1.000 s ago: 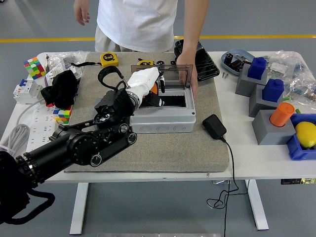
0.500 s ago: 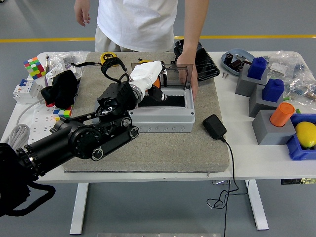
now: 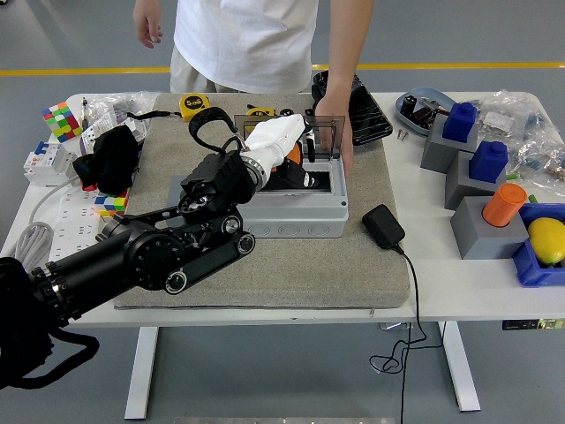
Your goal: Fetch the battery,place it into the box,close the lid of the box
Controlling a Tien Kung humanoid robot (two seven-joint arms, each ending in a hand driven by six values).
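Your left hand (image 3: 281, 141) hangs over the grey box (image 3: 291, 205) on the table (image 3: 441, 274), fingers closed on an orange thing, likely the battery (image 3: 292, 155), poised above the opening. So step 1 looks done; release and lid (image 3: 325, 134) remain (a person's hand (image 3: 344, 141) props it upright). Right hand isn't visible.

Single head view, high on the robot's side, facing forward and down over the white table (image 3: 459, 296), moderately near.
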